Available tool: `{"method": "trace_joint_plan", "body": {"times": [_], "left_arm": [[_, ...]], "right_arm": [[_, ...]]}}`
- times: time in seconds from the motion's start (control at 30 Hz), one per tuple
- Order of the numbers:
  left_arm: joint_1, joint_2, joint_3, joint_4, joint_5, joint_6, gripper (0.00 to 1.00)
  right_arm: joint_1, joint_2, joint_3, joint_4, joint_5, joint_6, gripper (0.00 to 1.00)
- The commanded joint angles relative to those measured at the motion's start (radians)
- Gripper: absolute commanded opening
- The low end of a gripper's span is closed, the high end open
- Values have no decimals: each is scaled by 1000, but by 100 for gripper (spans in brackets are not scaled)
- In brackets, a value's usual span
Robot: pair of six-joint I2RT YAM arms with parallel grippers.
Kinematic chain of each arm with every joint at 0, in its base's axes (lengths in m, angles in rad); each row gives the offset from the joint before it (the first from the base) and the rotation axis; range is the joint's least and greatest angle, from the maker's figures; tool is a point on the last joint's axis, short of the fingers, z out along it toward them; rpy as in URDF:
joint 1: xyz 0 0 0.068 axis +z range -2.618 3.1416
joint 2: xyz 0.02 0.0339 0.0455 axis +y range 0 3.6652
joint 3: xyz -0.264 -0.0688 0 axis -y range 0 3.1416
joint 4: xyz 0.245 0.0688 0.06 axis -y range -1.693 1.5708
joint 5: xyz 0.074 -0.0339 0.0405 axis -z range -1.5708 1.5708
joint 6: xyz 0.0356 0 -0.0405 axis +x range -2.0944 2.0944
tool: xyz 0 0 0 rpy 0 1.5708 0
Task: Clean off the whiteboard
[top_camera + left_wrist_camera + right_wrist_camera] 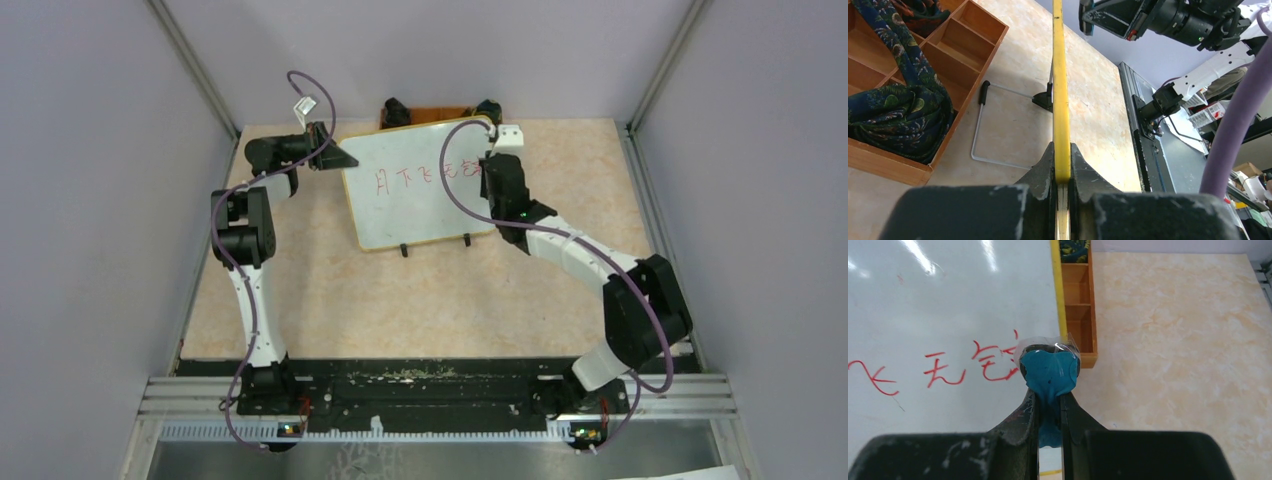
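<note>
Steadies whiteboard (415,195) mid-table, left gripper (1061,162) pinching its yellow edge. Clamps blue wiper (1050,371) in right gripper (1049,400) beside red characters (943,371). Seemingly starts wiping; needs a pressed leftward sweep next.

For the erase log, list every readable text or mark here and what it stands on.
"月下飞天": red handwriting on the whiteboard.
After it, a fifth red character: partly hidden by the blue wiper, not surely readable.
Print on the printed packet beyond the table: too blurred to read.
</note>
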Motion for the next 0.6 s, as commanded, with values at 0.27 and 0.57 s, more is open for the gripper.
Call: {"method": "trace_joint_plan", "body": {"times": [0.27, 0.57], "left_arm": [[6, 12, 46, 235, 256, -36, 0], [16, 28, 50, 234, 255, -36, 0]], "right_arm": [[-9, 128, 276, -56, -123, -71, 0], [-9, 245, 358, -93, -146, -60, 0]]}}
